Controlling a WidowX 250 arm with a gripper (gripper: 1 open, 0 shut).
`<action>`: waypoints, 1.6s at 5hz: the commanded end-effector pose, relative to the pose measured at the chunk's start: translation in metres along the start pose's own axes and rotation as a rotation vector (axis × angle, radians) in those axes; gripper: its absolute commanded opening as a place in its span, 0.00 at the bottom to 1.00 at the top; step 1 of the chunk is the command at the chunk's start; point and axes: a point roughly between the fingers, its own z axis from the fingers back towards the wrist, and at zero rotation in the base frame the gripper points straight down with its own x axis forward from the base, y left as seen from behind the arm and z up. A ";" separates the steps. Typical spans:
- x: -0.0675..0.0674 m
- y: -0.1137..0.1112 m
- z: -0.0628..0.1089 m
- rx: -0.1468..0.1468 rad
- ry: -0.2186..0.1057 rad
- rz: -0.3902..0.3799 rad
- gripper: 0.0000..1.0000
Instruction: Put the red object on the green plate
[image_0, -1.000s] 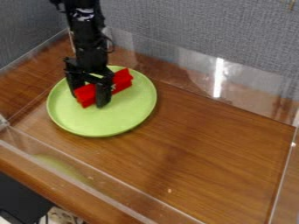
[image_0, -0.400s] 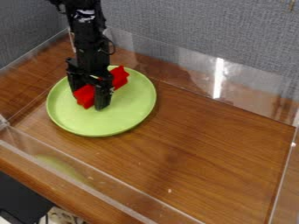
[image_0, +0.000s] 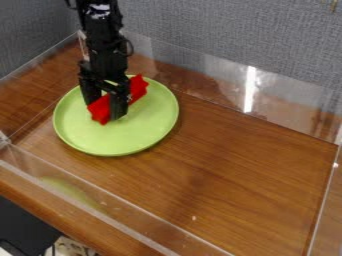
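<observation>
Gripper (image_0: 107, 102) position: directly above the green plate (image_0: 147, 135), pointing straight down, with the black arm (image_0: 100, 40) rising near-vertically behind it. Jaw state: the two black fingers (image_0: 91, 98) stand apart, one on each side of the red object (image_0: 112, 97); whether the fingertips press on the block or merely flank it cannot be determined from this view. Red object location: on the rear left part of the plate, lying across its surface, with red ends visible on both sides of the fingers and the middle section hidden behind them. Green plate location: on the wooden table (image_0: 227, 180), toward the left rear. Enclosure: clear plastic walls (image_0: 254, 90) surround the table on all visible sides. Background: grey fabric panel (image_0: 227, 30) behind the rear wall.
</observation>
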 end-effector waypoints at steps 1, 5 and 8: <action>0.012 -0.002 0.024 0.043 -0.063 0.012 0.00; 0.004 -0.022 0.109 0.085 -0.145 -0.052 1.00; -0.017 -0.049 0.119 0.077 -0.164 -0.056 1.00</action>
